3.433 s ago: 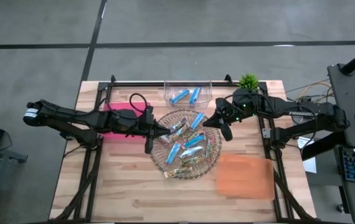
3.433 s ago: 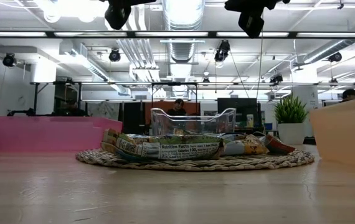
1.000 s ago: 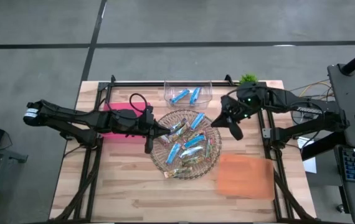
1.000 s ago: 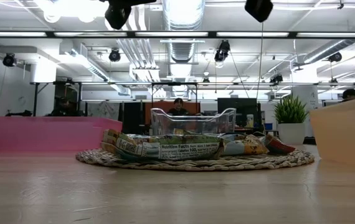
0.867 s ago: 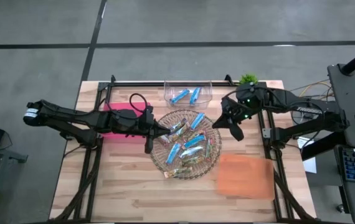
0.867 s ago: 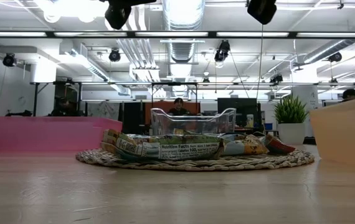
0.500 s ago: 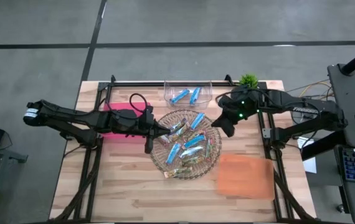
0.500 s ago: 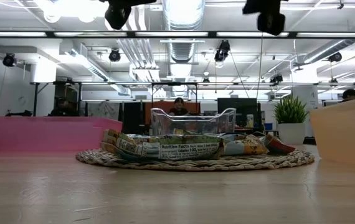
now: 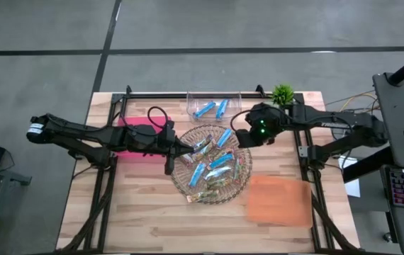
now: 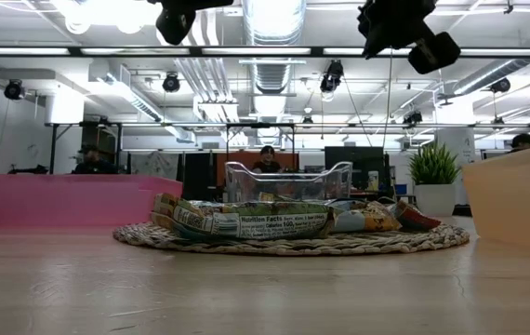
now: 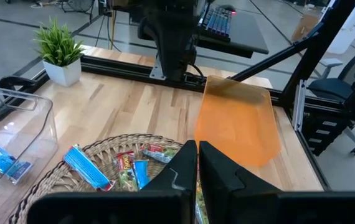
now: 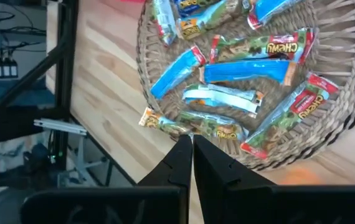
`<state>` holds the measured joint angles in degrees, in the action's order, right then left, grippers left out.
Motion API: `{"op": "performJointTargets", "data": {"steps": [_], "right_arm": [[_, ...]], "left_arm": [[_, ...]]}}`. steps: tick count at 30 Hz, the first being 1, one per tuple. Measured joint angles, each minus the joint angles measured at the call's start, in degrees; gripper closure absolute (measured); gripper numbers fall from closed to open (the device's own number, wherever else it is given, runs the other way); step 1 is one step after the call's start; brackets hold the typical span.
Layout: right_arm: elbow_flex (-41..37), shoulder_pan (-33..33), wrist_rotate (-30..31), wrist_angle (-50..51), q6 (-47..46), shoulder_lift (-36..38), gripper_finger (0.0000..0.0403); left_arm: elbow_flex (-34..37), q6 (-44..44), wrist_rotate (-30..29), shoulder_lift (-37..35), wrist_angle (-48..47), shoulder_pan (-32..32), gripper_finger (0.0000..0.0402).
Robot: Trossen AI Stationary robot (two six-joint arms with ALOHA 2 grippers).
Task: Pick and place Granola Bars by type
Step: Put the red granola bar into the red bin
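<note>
Right arm (image 9: 259,132) nearer, bars (image 9: 212,164) in tray (image 9: 239,183)

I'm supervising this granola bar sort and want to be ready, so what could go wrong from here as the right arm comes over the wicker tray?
1. The Granola Bars lie overlapped in the wicker tray; the right tool, fingers together, may drag a neighbour or grab two.
2. Blue and green wrappers are mixed, so the wrong type might get picked.
3. The left tool hangs at the tray's other edge, so the arms could crowd.
</note>
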<state>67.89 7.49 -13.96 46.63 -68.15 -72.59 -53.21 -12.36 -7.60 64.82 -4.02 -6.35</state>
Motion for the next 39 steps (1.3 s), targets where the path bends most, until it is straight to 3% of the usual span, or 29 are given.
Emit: {"op": "performJointTargets", "data": {"steps": [5, 10, 22, 28, 39], "right_arm": [[-0.7, 0.0, 0.5, 0.1, -2.1, -1.6, 0.0394], [-0.9, -1.6, 6.7, 0.2, -2.5, -2.3, 0.0394], [2.5, -6.9, 9.1, 1.3, -12.2, -7.8, 0.0394], [2.9, -8.7, 11.3, 6.7, -14.5, -12.7, 0.0394], [2.9, -8.7, 8.5, 10.2, -17.1, -23.3, 0.0381]], "left_arm": [[0.0, -0.1, 0.0, 0.0, -0.1, 0.0, 0.0401], [0.0, 0.0, 0.0, 0.0, -1.9, 0.0, 0.0401], [0.0, 0.0, 0.0, 0.0, -3.6, 0.0, 0.0401], [0.0, 0.0, 0.0, 0.0, -5.1, 0.0, 0.0401], [0.0, -0.5, 0.0, 0.0, -5.5, 0.0, 0.0401]]}}
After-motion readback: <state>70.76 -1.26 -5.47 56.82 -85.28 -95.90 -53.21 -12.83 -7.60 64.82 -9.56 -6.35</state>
